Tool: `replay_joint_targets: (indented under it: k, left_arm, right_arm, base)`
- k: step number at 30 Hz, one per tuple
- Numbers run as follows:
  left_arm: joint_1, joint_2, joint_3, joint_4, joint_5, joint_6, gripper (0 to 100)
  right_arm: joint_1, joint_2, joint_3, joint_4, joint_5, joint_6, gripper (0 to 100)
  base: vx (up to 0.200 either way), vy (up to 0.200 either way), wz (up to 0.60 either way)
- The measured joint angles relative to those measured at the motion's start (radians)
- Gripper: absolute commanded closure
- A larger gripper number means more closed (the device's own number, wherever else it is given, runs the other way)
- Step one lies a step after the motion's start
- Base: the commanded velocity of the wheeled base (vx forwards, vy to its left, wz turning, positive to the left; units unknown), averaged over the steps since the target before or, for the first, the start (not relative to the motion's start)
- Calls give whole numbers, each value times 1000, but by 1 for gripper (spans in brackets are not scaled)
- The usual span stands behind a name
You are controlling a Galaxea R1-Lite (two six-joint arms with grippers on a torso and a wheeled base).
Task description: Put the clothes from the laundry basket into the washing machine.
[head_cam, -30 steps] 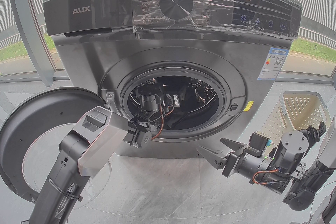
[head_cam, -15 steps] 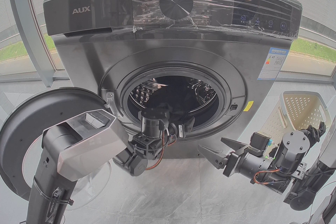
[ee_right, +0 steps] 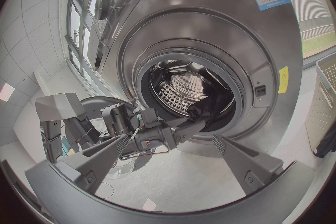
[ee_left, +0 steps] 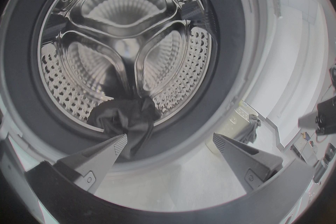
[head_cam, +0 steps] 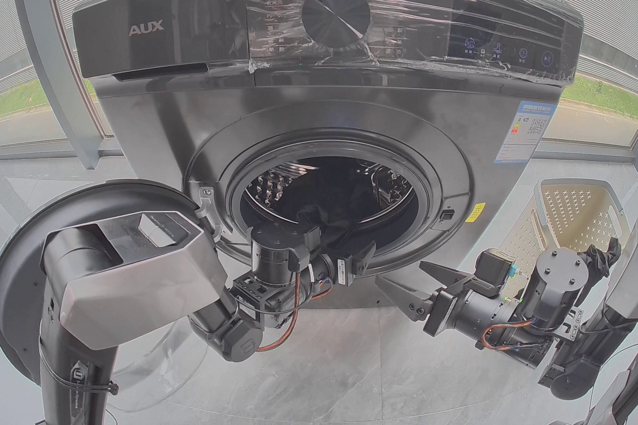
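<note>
Left gripper [ee_left: 169, 139]: fingers spread apart, nothing between them. It sits just outside the drum opening, at the lower rim of the washing machine [head_cam: 332, 101], pointing toward the robot's right. One second ago this gripper was inside the drum; half a second ago it was at the rim, and it has since drawn back and down to the present position. Just beyond its fingertips, a dark garment [ee_left: 129, 119] lies bunched at the front bottom of the drum, with a fold hanging over the door seal. Right gripper [ee_right: 169, 140]: also spread open and empty. It is held low in front of the machine, right of the opening, in the same place as in both earlier frames. The door [head_cam: 20, 273] stands swung open on the left. The laundry basket [head_cam: 578, 207] stands to the machine's right — another dark garment [head_cam: 601, 257] hangs at its edge. The head camera itself has shifted slightly.
</note>
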Motion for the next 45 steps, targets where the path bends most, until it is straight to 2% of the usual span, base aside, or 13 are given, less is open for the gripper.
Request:
replay_joint_targets:
  k: [3, 7, 15, 25, 31, 32, 37, 45]
  left_arm:
    - [3, 17, -55, 2, -1, 11, 0]
    - [16, 60, -143, 16, 4, 42, 0]
    - [57, 124, -259, 204, 7, 75, 0]
    - [111, 236, -451, 281, 20, 139, 0]
    - [122, 286, -518, 310, 18, 145, 0]
    - [124, 294, -529, 316, 18, 145, 100]
    - [133, 320, -552, 311, 18, 144, 100]
    - [145, 345, -653, 299, 34, 125, 100]
  right_arm:
    - [0, 0, 0, 0, 0, 0, 0]
    - [1, -2, 2, 0, 0, 0, 0]
    - [1, -4, 3, -1, 0, 0, 0]
    - [2, -4, 2, 0, 2, 0, 0]
    - [2, -3, 1, 0, 2, 0, 0]
    - [2, -3, 1, 0, 2, 0, 0]
    - [2, -3, 0, 0, 2, -1, 0]
    - [2, -4, 1, -1, 2, -2, 0]
  base:
    - [0, 0, 0]
    - [0, 0, 0]
    - [0, 0, 0]
    - [0, 0, 0]
    - [0, 0, 0]
    - [0, 0, 0]
    - [0, 0, 0]
    - [0, 0, 0]
